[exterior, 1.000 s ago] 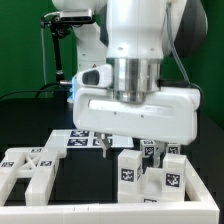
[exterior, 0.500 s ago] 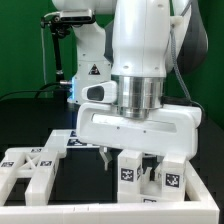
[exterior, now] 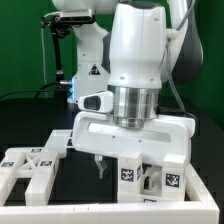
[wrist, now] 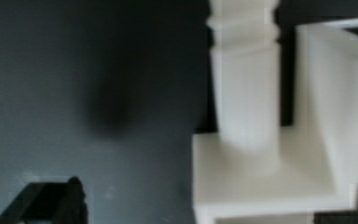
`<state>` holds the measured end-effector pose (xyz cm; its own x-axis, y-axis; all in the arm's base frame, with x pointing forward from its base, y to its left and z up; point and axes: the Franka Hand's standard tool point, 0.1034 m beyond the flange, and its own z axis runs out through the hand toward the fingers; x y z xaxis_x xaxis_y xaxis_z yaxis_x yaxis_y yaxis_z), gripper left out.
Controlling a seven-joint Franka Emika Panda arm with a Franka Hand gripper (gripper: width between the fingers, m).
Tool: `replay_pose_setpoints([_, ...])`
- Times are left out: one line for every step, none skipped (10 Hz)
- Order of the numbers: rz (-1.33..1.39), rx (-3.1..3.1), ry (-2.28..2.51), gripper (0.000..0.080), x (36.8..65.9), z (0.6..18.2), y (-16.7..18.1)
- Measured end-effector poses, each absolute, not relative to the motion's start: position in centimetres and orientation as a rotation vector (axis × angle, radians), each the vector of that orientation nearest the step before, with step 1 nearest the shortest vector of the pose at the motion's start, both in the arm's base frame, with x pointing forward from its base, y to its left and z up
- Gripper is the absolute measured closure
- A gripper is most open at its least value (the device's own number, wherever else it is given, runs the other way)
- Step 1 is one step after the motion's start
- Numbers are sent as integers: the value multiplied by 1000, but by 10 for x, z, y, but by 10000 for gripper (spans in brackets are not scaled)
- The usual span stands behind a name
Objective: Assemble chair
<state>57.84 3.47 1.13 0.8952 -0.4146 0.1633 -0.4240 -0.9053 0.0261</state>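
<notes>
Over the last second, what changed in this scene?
The gripper came straight down toward the tagged chair blocks, with its jaws open and nothing taken hold of. The blocks and the slotted piece on the exterior view's left stayed where they were.

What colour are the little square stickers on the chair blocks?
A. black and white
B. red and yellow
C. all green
A: the square tags on the white blocks show black and white patterns, with no red, yellow or green on them.
</notes>
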Motion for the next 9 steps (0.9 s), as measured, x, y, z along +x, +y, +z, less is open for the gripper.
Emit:
replay_pose_setpoints([241,2997,-662,150,577,10,33])
replay_pose_setpoints([239,2996,-656,150,576,9,31])
replay_pose_setpoints([239,2996,-656,262,576,9,31])
replay_pose_setpoints([239,2996,-656,398,577,9,31])
replay_pose_setpoints([239,2997,-656,398,577,9,31])
replay_pose_setpoints([239,2997,-655,581,577,9,31])
replay_pose_setpoints([239,2997,-651,713,577,9,31])
replay_pose_setpoints([237,2998,-646,713,576,9,32])
replay_pose_setpoints([235,2999,-645,762,576,9,32])
